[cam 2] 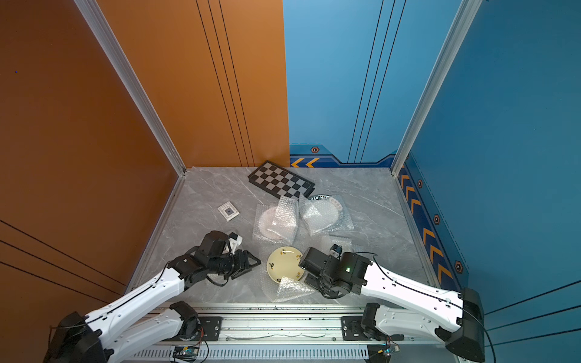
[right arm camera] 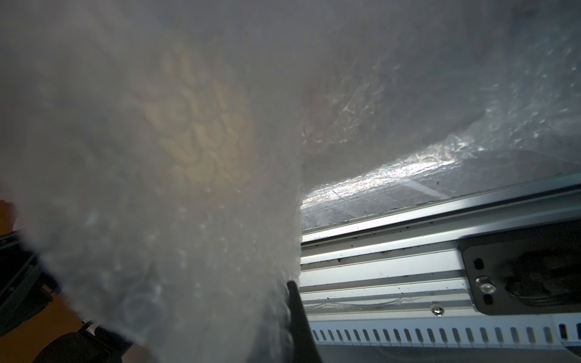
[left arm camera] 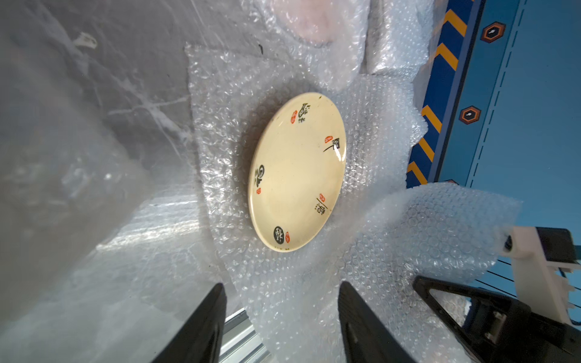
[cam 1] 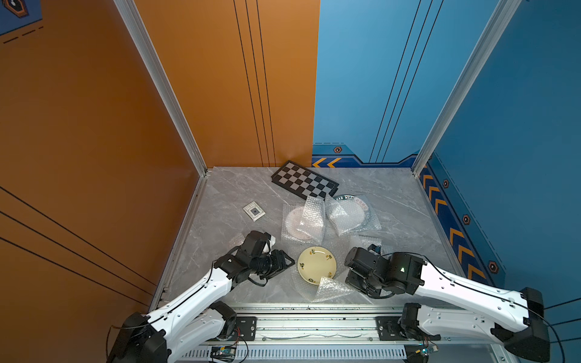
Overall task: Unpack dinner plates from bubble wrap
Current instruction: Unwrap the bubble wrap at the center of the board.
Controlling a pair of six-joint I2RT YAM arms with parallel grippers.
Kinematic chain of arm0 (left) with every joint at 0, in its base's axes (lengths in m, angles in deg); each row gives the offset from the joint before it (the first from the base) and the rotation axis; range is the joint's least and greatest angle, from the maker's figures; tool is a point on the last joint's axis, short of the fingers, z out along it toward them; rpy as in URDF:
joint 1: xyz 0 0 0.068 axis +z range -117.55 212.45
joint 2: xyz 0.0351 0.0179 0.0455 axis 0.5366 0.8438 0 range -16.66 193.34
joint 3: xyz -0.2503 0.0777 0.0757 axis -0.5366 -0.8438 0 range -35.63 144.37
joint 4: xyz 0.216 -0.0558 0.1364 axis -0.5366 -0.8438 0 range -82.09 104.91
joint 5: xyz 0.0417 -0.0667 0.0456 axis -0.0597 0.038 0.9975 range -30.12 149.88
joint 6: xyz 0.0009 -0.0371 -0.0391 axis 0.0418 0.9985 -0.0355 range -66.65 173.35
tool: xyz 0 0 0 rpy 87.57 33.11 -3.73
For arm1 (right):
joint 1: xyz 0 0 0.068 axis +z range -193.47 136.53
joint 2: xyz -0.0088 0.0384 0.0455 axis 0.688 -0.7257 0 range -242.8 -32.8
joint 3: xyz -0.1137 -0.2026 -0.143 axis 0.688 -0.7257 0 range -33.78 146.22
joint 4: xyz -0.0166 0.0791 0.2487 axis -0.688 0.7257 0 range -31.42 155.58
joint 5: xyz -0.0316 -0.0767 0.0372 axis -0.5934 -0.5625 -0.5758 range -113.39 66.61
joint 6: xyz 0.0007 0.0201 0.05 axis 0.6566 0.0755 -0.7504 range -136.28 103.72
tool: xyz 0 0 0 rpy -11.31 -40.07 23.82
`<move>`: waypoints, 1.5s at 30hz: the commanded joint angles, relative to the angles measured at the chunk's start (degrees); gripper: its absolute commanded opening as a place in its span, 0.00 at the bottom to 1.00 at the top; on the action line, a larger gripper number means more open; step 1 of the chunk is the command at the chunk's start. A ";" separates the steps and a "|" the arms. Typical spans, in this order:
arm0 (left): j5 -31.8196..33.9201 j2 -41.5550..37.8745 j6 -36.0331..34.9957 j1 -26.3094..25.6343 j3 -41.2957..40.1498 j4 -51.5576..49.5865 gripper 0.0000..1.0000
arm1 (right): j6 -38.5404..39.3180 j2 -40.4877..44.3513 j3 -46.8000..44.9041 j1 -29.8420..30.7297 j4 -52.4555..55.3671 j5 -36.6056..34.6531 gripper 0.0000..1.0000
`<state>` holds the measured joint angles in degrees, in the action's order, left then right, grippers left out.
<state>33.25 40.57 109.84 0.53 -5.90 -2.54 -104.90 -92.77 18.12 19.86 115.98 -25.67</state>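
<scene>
While the left jaws stand apart, gripping nothing, the right jaws are pinched together on a raised corner of the bubble wrap (cam 1: 330,287). Cream plate (cam 1: 317,265): uncovered, flat on that sheet on the tabletop (cam 1: 226,201), between the two sets of jaws. Lettered-rim plate (cam 1: 344,198) and pale plate (cam 1: 294,221): side by side beyond both jaws, each partly under wrap.
</scene>
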 commanded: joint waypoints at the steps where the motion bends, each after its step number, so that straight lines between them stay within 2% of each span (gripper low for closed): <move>1: -0.65 3.37 -1.89 0.26 3.06 -0.33 0.58 | -0.68 -0.29 -0.48 0.48 -0.18 -2.35 0.00; 7: 1.50 11.51 -5.10 0.11 7.60 -1.19 0.58 | -1.71 1.80 -1.44 0.74 -0.19 -3.39 0.00; 16: 9.16 22.53 -12.17 -0.48 16.39 -10.33 0.53 | -0.83 2.06 -1.38 -0.18 -0.20 -3.17 0.00; 26: 9.95 29.70 -14.12 -0.76 19.26 -11.22 0.49 | 2.66 -0.76 -0.09 -1.97 -1.28 -1.71 0.00; 34: 10.48 34.50 -15.27 -2.04 22.37 -11.11 0.46 | 2.58 -0.51 -0.49 -2.25 -1.65 -1.66 0.00; 40: 11.23 37.50 -15.03 -2.66 23.37 -10.43 0.40 | 2.40 0.10 -0.46 -2.40 -1.68 -1.92 0.00; 45: 11.84 39.19 -15.26 -2.52 23.55 -10.09 0.28 | 2.31 0.64 -0.93 -2.75 -1.67 -2.02 0.00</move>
<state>43.41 78.34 95.22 -1.74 16.68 -11.94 -103.15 -93.12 17.16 17.57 113.89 -26.68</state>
